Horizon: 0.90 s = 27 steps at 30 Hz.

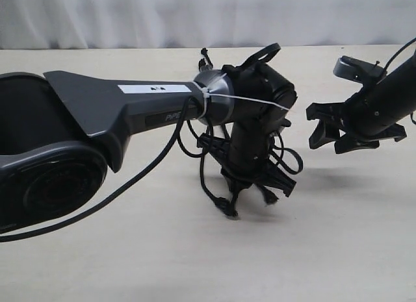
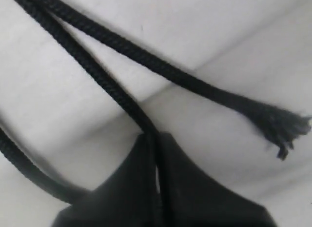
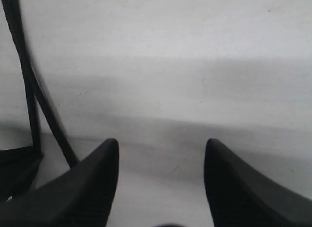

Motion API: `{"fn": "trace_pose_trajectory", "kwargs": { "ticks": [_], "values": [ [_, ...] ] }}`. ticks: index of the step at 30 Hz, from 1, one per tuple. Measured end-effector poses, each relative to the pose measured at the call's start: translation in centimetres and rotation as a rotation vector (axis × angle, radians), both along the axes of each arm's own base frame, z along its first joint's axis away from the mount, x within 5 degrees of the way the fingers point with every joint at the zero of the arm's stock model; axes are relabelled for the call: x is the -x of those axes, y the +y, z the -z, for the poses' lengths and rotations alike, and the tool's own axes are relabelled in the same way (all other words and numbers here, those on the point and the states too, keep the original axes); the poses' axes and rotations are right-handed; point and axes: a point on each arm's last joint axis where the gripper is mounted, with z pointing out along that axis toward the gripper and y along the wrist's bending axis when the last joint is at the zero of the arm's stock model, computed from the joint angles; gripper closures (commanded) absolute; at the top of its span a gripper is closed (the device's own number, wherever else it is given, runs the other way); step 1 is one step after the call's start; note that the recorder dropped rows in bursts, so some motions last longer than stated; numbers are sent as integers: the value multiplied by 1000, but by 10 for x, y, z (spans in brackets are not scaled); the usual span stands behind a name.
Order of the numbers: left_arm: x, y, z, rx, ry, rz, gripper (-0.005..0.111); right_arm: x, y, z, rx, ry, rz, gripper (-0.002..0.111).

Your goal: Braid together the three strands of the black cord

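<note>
My left gripper point(image 2: 156, 137) is shut on one strand point(image 2: 100, 75) of the black cord, which runs straight into the closed jaws. A second strand point(image 2: 161, 68) crosses beside it and ends in a frayed tip point(image 2: 282, 127) lying loose on the table. A third strand point(image 2: 24, 168) curves past the fingers. In the exterior view the left gripper point(image 1: 250, 185) points down at the table middle with cord loops point(image 1: 203, 175) hanging around it. My right gripper point(image 1: 314, 126) hovers to the right, open and empty point(image 3: 161, 149); two strands point(image 3: 30, 95) pass beside its finger.
The pale tabletop point(image 1: 338, 237) stretches around both arms. The left arm's bulky grey body point(image 1: 97, 113) and its glossy cable point(image 1: 130, 185) fill the left of the exterior view and hide much of the cord. A white curtain closes off the back.
</note>
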Motion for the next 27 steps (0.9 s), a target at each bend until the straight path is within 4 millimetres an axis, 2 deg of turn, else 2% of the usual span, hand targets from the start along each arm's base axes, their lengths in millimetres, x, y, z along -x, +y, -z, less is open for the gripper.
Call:
{"fn": "trace_pose_trajectory", "kwargs": {
  "ticks": [6,8,13,16,23,24,27],
  "values": [
    [0,-1,-2,15,-2,-3,106,0,0,0,0,0,0,57],
    [-1,0,-5,26,-2,-20,100,0,0,0,0,0,0,57],
    [0,-1,-8,44,8,-53,70,0,0,0,0,0,0,57],
    [0,-1,-8,48,11,-83,62,0,0,0,0,0,0,57],
    [0,1,0,46,-11,-93,64,0,0,0,0,0,0,57],
    [0,1,1,50,-15,-102,69,0,0,0,0,-2,1,57],
    [0,1,2,61,-26,-108,101,0,0,0,1,-3,1,57]
  ]
}}
